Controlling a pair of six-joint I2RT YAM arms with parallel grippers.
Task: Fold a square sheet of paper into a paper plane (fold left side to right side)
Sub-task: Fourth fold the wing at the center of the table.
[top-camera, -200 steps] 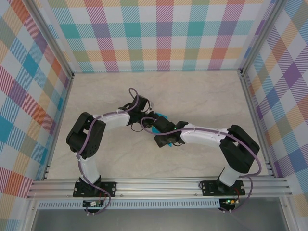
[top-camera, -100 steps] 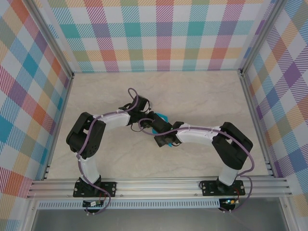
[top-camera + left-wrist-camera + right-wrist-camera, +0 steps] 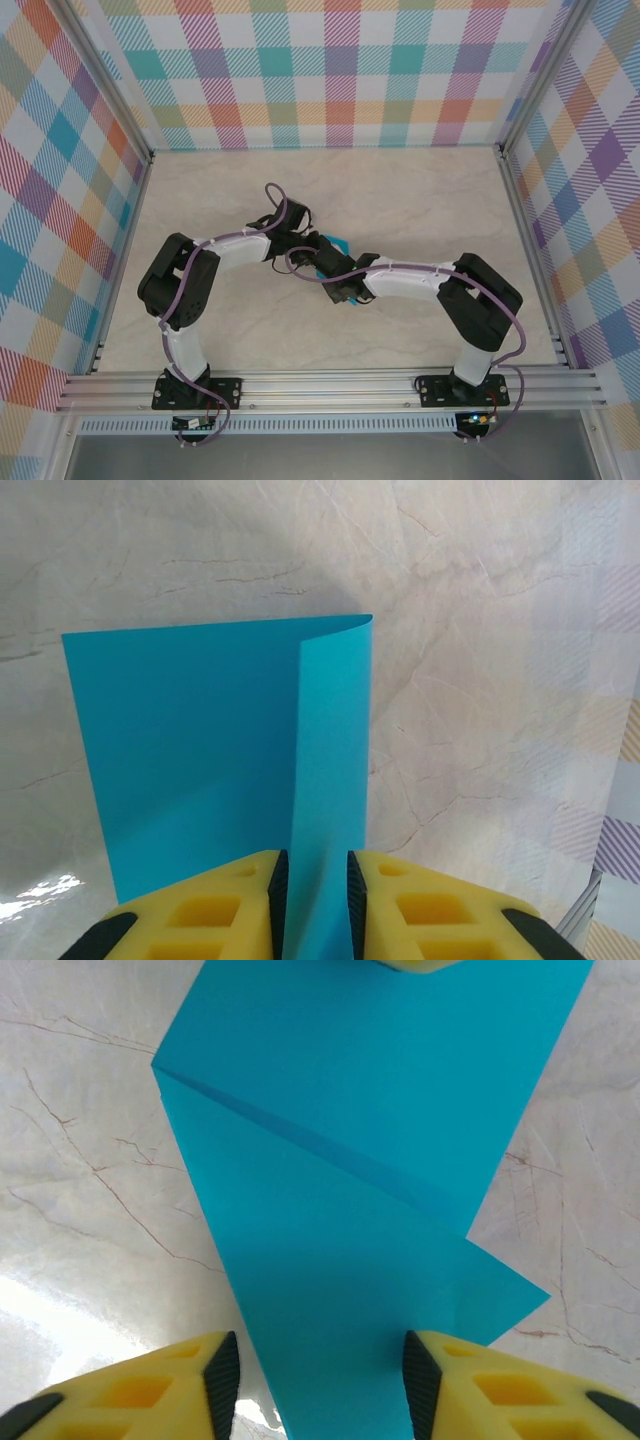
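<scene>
1. Paper first: the sheet of paper [image 3: 334, 248] lies near the middle of the table [image 3: 430, 200], right where the two arms meet.
2. From the left wrist we see most of the sheet [image 3: 200, 750] flat on the table, with one side raised as a flap [image 3: 330, 760] that curves over at its far end.
3. The left claw [image 3: 315, 895] is slightly open over that flap; the strip of paper fills the narrow gap between its yellow fingers [image 3: 220, 915].
4. The right claw [image 3: 315, 1380] is spread wide, with the paper [image 3: 340, 1260] passing between its fingers [image 3: 150, 1385]. We cannot tell whether they touch it.
5. The right wrist view also shows a slanting crease [image 3: 330, 1145] across the sheet, so we judge that some folding is done.
6. We judge the left-to-right fold to be under way: the flap is lifted but not laid down, and no sharp crease is pressed along it.
7. Nothing here resembles a dart yet, so we take most of the plane's folds to be left.
</scene>
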